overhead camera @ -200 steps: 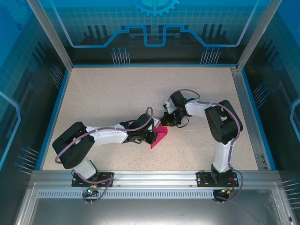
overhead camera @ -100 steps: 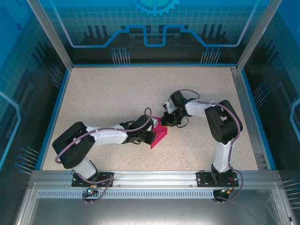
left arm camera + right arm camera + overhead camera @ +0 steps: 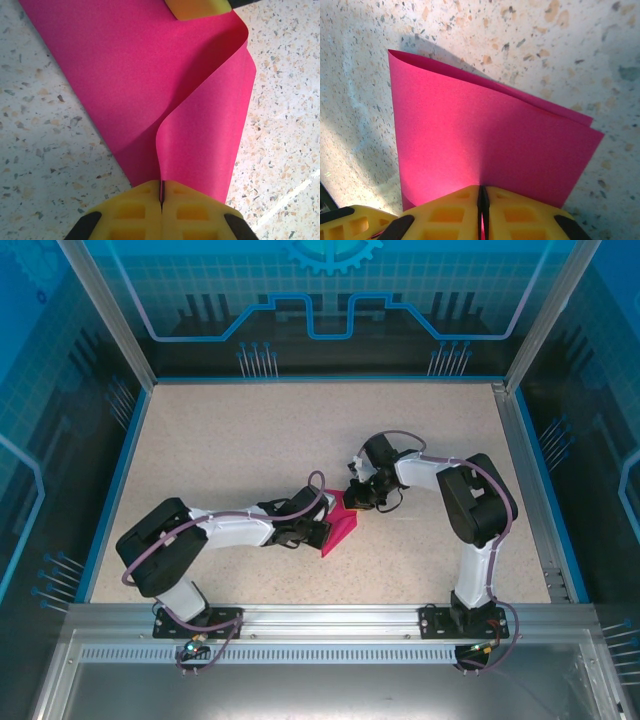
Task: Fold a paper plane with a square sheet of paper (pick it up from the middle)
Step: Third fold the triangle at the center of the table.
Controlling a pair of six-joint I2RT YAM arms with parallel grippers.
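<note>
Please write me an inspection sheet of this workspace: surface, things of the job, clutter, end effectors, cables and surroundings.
Surface: speckled beige table, flat, no stains seen.
Job's things: one magenta-pink paper, folded over loosely; the bend is rounded, not pressed into a crease.
Clutter: nothing seen.
End effectors: left end effector shut on one edge of the paper; right end effector shut on another edge.
Cables: purple cables run along both arms, looping near the wrists, apart from the paper.
Surroundings: blue translucent walls on three sides; metal rail at the near edge carries both bases.
</note>
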